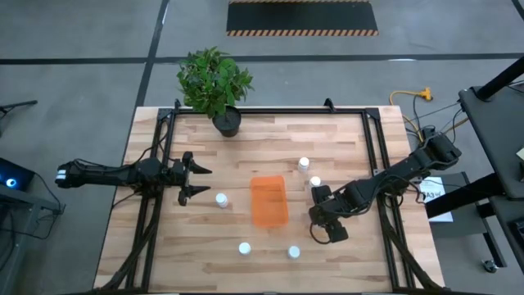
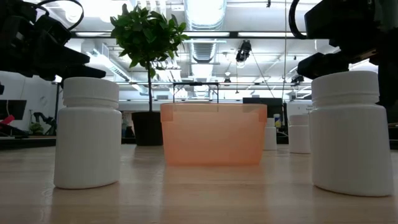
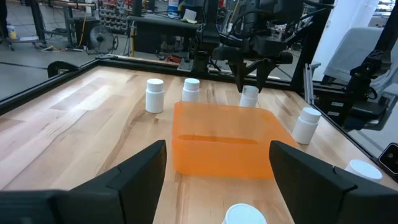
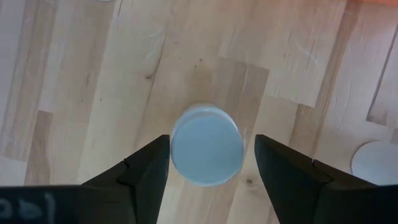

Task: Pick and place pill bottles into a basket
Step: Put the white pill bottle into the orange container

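So we've got the right gripper (image 4: 210,163) pointed straight down over one small white cylindrical pill bottle (image 4: 207,153) that stands on the light wooden plank surface (image 1: 164,238), just to the right of the translucent orange rectangular plastic basket (image 1: 269,201). The fingers are spread on either side of the cap with a gap on both sides, so nothing is pinched yet. We read this as lining up for a top-down grab, which makes sense since the bottle stands upright and the cap is the easy part to straddle.

The basket sits near the middle of the surface and looks empty from the left wrist view, so the job looks barely started. The other bottles are scattered around it, all apart from each other: two behind the basket on the right, one to its left and two in front of it.

The left gripper (image 1: 195,181) waits at the left side, fingers spread wide, holding nothing, aimed at the basket.

Room-wise we're fine: the bottle under the right gripper has bare wood all round, and the hop to the basket is short. The thing to watch is the basket's near wall on the way over. The black plant pot (image 1: 227,124) is well apart at the back edge.
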Controlling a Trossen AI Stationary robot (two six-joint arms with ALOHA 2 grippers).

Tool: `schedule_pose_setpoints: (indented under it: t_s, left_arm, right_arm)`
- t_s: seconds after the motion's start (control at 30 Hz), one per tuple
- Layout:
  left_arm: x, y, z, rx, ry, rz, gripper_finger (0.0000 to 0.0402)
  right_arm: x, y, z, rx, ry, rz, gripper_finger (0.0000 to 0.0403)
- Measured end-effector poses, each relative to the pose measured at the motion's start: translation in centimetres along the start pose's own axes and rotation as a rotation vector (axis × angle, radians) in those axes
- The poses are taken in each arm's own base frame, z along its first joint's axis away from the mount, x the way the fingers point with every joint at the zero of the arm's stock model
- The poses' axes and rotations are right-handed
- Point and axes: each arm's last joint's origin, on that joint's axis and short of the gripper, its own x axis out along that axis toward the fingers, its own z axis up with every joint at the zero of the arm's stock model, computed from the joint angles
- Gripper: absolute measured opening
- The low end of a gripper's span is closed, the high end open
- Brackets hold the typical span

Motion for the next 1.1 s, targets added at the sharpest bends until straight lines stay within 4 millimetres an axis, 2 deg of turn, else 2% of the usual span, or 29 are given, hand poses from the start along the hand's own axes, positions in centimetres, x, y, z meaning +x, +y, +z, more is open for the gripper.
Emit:
schedule_pose_setpoints:
  t_s: [0.4, 0.7, 0.87, 1.1]
  left_arm:
    - [0.0, 0.0, 0.0, 0.0, 0.0, 0.0, 0.0267]
    - [0.0, 0.0, 0.0, 0.0, 0.0, 0.0, 0.0267]
    - [0.0, 0.0, 0.0, 0.0, 0.0, 0.0, 0.0267]
    - [0.0, 0.0, 0.0, 0.0, 0.0, 0.0, 0.0267]
  right_arm:
    - [0.1, 0.0, 0.0, 0.003, -0.007, 0.002, 0.0214]
    - [0.0, 0.1, 0.4, 0.009, -0.033, 0.012, 0.0141]
    - [-1.1, 0.3, 1.4, 0.021, -0.068, 0.027, 0.0141]
    - [-3.7, 0.0, 3.5, 0.054, -0.095, 0.027, 0.0141]
